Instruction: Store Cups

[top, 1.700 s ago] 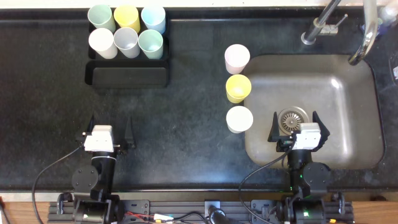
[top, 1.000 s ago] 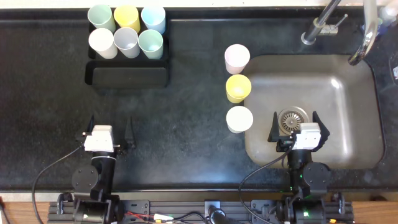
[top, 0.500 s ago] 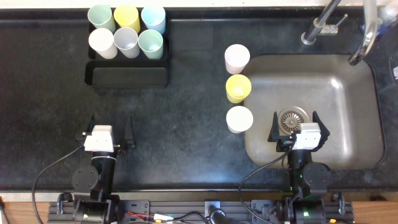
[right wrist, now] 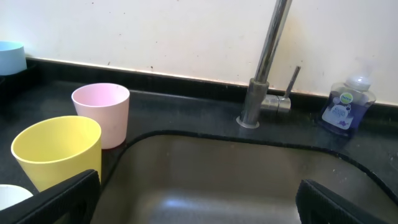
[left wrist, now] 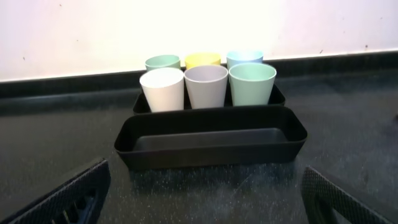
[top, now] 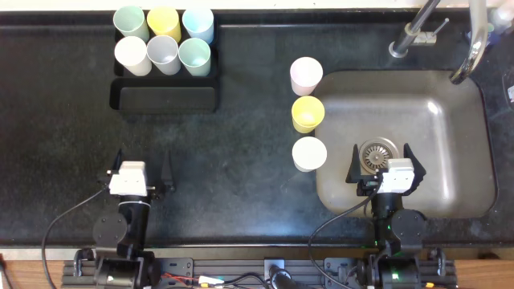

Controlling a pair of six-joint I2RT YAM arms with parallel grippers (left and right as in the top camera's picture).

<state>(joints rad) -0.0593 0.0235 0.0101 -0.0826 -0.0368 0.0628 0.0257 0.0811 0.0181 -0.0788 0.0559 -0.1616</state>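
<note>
A black speckled worktop (top: 241,160) runs along a pale wall, with a steel sink (top: 438,100) set into its right end. Three loose cups stand upright in a line on the worktop, just beside the sink's left rim: a pink cup (top: 306,75) nearest the wall, a yellow cup (top: 307,113) in the middle and a white cup (top: 309,153) nearest the arms. The white cup is the closest to the right gripper (top: 381,160), off to that gripper's left and not touching it. The right gripper sits low over the sink near the drain (top: 377,152), its fingers spread apart and holding nothing.

At the far left of the worktop, six more cups (top: 164,50) stand upright in two rows of three inside a rear black tray (left wrist: 278,97) against the wall. A front black tray (left wrist: 211,146) sits just before it; whether the two are joined cannot be told. The left gripper (top: 141,166) rests near the worktop's front edge, facing the trays and well apart from them, its fingers also wide apart and holding nothing.

A tall faucet (top: 414,28) rises behind the sink, and a soap bottle (right wrist: 347,107) stands beside it by the wall.
</note>
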